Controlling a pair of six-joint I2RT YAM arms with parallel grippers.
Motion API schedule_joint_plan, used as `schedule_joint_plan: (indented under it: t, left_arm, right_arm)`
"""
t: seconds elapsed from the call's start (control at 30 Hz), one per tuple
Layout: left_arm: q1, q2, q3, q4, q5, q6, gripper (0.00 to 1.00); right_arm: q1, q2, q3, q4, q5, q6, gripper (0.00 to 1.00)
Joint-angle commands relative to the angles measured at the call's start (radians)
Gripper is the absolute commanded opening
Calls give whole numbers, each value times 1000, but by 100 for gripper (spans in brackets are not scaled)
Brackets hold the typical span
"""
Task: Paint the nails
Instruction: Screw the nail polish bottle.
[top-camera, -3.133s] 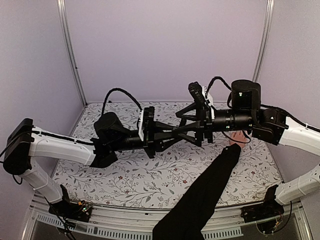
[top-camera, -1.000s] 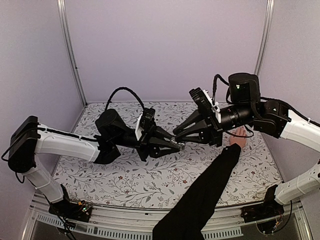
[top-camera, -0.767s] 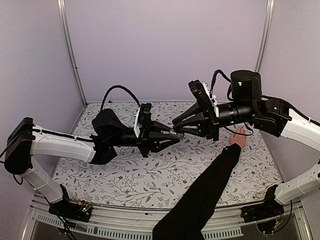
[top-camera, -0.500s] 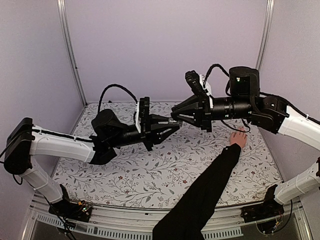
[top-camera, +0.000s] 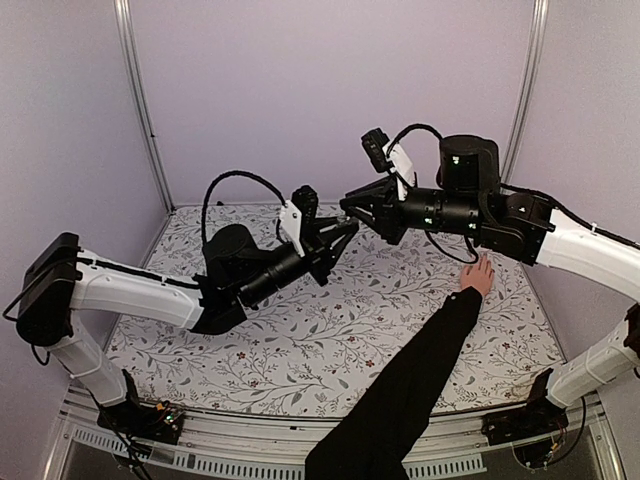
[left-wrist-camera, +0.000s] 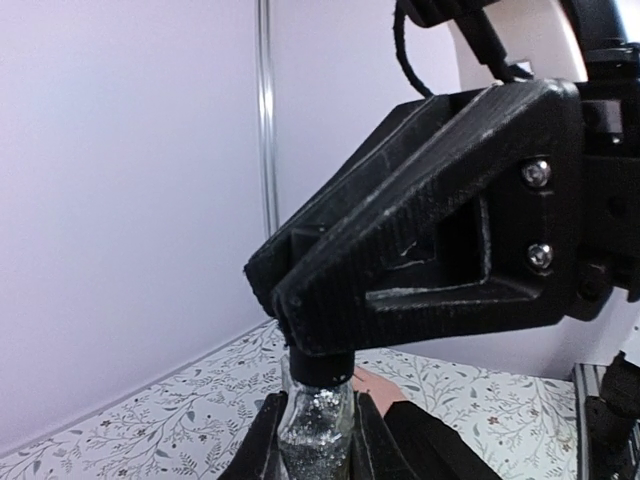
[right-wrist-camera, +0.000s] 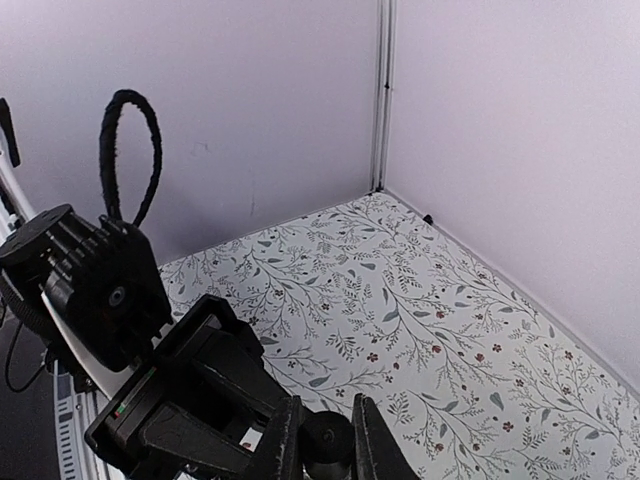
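As the sleeve (top-camera: 410, 380) lies diagonal, the hand (top-camera: 478, 275) points far-right.

no readable text, no legible labels, brands, numbers or signs anywhere

Lilac walls (top-camera: 330, 90), floral tabletop (top-camera: 300, 350)

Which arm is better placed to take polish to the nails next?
Right. The right gripper is shut on the black round cap of the small glitter-filled glass bottle that the left gripper clamps, and the bare light-skinned hand lies on the right arm's side.
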Motion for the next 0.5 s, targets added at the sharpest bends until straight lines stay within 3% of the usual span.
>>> schedule_joint_plan:
  t: [0.0, 0.27, 0.47]
  left_arm:
    - [-23, 52, 75, 84, -216, 60, 0]
    - [-76, 147, 138, 160, -350, 199, 0]
    - [-94, 170, 150, 167, -341, 233, 0]
  right_arm:
    - [43, 57, -29, -44, 5, 85, 1]
    - [43, 85, -37, 6, 85, 138, 2]
    - [43, 77, -49, 24, 99, 150, 3]
